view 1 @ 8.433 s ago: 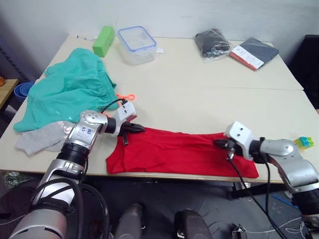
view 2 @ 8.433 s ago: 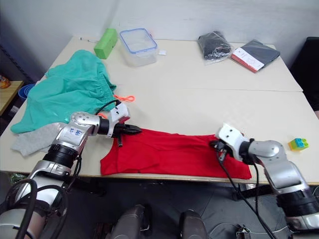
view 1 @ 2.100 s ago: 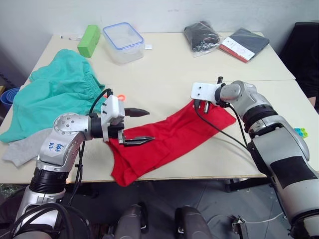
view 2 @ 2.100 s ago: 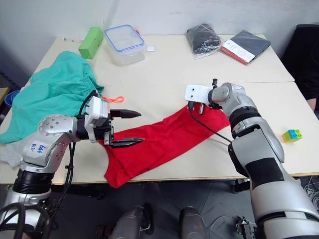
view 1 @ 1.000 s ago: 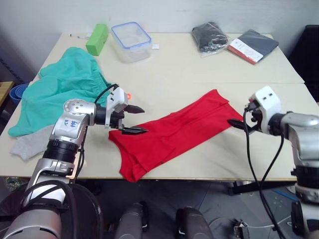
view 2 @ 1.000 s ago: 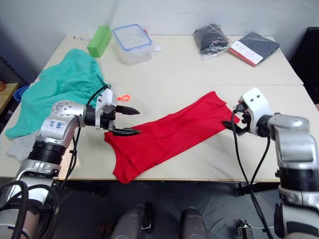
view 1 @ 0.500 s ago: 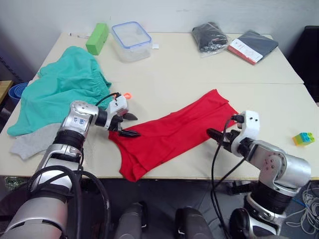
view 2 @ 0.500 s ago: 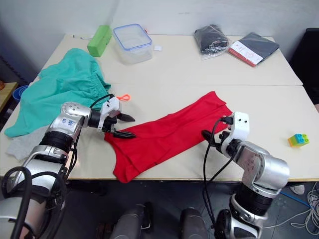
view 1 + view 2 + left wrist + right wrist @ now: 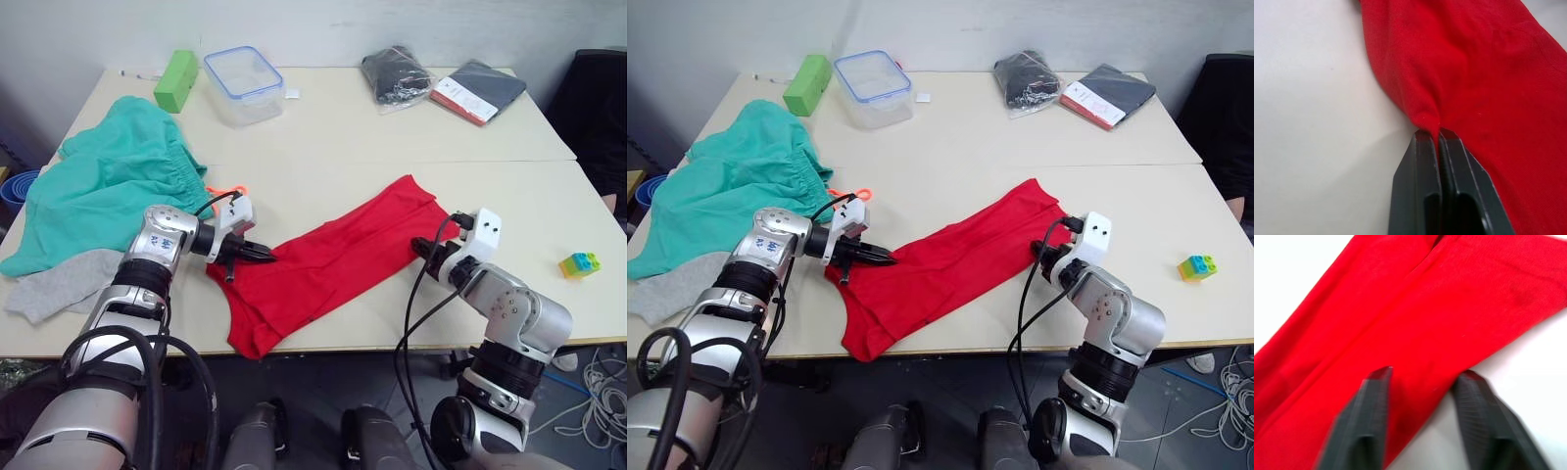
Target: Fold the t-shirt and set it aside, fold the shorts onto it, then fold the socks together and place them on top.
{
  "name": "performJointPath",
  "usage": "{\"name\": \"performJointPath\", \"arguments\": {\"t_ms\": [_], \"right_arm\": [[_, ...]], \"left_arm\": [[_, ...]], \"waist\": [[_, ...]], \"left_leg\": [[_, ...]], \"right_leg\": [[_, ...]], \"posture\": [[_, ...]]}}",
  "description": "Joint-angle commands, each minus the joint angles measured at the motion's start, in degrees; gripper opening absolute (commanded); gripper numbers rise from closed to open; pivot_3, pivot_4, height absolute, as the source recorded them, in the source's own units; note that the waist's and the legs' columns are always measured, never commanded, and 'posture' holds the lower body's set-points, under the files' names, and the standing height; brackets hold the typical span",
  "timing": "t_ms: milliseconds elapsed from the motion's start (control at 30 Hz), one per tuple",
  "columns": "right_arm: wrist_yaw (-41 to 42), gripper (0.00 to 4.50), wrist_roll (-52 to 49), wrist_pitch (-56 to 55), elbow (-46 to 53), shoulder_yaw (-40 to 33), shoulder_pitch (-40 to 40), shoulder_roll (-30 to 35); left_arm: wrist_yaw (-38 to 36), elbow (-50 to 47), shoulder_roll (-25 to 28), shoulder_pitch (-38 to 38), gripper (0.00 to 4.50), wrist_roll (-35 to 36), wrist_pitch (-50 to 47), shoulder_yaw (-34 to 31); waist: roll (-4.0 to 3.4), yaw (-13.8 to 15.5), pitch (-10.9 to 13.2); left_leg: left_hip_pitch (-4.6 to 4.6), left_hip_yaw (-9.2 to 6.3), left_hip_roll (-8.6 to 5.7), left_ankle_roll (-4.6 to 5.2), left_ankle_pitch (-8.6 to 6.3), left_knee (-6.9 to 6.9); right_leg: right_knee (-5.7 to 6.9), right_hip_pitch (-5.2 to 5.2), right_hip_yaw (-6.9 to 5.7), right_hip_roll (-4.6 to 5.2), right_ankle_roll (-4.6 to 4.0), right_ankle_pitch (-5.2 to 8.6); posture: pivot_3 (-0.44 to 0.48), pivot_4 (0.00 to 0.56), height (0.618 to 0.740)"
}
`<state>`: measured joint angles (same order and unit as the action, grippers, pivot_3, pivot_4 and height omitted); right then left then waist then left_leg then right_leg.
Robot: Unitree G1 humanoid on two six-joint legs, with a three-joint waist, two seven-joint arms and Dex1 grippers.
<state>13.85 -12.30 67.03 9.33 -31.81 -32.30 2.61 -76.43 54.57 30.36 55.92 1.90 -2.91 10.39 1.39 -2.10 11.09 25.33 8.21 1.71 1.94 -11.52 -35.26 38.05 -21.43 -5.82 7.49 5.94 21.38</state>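
matt red cloth t-shirt (image 9: 333, 262), smooth table (image 9: 343, 137)

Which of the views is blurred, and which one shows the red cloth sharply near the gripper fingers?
Right wrist view: the right gripper and its fingers look smeared, as by motion, over the t-shirt. Left wrist view: sharp, the weave and a pinched fold of the t-shirt are clear at the left gripper, which is shut on it. Eye views: even light, soft shadows on the table.

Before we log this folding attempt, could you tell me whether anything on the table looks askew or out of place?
The t-shirt lies diagonally as a rumpled band, its near end at the table edge. The left claw is shut on a pinch of its edge; the right claw is open over the other end. The shorts lie bunched.
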Motion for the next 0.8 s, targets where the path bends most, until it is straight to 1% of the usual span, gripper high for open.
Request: {"name": "performJointPath", "arguments": {"t_ms": [33, 67, 133, 267, 433, 567, 600, 700, 800], "right_arm": [[0.89, 0.22, -2.34, -2.95, -4.98, 2.62, -1.78, 2.12], [1.02, 0.04, -2.48, -3.86, -6.59, 3.32, -2.51, 2.79], [1.27, 0.04, -2.69, -5.95, -10.58, 4.64, -4.53, 4.17], [3.33, 0.04, -1.45, -12.89, -21.66, 9.4, -10.27, 8.07], [5.83, 0.04, 1.57, -24.66, -40.75, 15.76, -20.61, 11.18], [6.81, 0.04, 4.54, -34.75, -56.42, 19.42, -28.42, 11.87], [6.91, 0.04, 5.02, -37.08, -60.42, 19.94, -30.54, 11.79], [7.45, 0.04, 5.96, -42.04, -68.67, 21.19, -34.76, 11.53], [8.03, 0.04, 6.68, -45.69, -74.3, 22.07, -37.42, 11.02]], "left_arm": [[-0.61, -4.87, 1.25, -1.98, 0.0, 0.75, -2.24, -1.21], [-0.81, -6.32, 1.51, -2.79, 0.0, 0.89, -2.84, -1.3], [-0.53, -9.41, 2.08, -4.69, 0.0, 0.91, -3.99, -1.34], [-0.12, -17.41, 3.19, -9.33, 0.0, 2.36, -8.75, -2.1], [2.57, -35.2, 3.58, -18.79, 0.0, 5.92, -19.7, -2.99], [11.07, -47.17, 1.64, -24.83, 0.0, 7.2, -30.39, -3.89], [14.54, -49.86, 0.1, -25.99, 0.0, 7.93, -34.26, -4.93], [20.37, -56.61, -2.63, -28.96, 0.0, 9.93, -41.17, -6.64], [24.29, -62.62, -4.06, -32.07, 0.0, 11.0, -44.37, -6.8]], "waist": [[0.0, -0.18, 0.0], [0.0, -0.37, 0.0], [0.0, -0.84, 0.0], [0.0, -1.3, 0.0], [-0.03, -1.53, 0.02], [-0.05, -1.45, 0.03], [-0.05, -1.17, 0.03], [-0.05, -0.82, 0.03], [-0.05, -0.91, 0.03]], "left_leg": [[0.0, 0.0, 0.0, 0.0, 0.0, 0.0], [-0.01, 0.03, 0.0, 0.0, 0.0, 0.0], [-0.03, 0.03, 0.01, -0.01, 0.01, 0.02], [-0.09, 0.05, 0.02, -0.04, 0.02, 0.05], [-0.13, 0.08, 0.02, -0.07, 0.04, 0.11], [-0.15, 0.05, 0.03, -0.08, 0.05, 0.1], [-0.15, 0.06, 0.03, -0.08, 0.05, 0.1], [-0.13, 0.01, -0.02, -0.05, 0.07, 0.06], [-0.13, -0.01, -0.01, -0.04, 0.06, 0.03]], "right_leg": [[0.01, 0.0, 0.0, 0.0, 0.0, 0.0], [0.02, -0.01, 0.02, 0.0, 0.0, 0.0], [0.04, -0.01, 0.03, 0.0, 0.0, 0.0], [0.28, -0.04, 0.05, 0.01, 0.0, 0.0], [0.5, -0.06, 0.1, 0.02, 0.0, 0.0], [0.52, -0.06, 0.13, 0.03, 0.0, 0.0], [0.51, -0.04, 0.15, 0.03, 0.01, 0.0], [0.47, 0.04, 0.21, 0.08, 0.02, -0.01], [0.37, 0.1, 0.47, 0.08, 0.03, -0.01]], "posture": [[0.0, 0.15, 0.74], [0.0, 0.15, 0.74], [0.0, 0.15, 0.74], [0.0, 0.15, 0.74], [0.0, 0.15, 0.74], [0.0, 0.15, 0.74], [0.0, 0.15, 0.74], [0.0, 0.15, 0.74], [0.0, 0.15, 0.74]]}}
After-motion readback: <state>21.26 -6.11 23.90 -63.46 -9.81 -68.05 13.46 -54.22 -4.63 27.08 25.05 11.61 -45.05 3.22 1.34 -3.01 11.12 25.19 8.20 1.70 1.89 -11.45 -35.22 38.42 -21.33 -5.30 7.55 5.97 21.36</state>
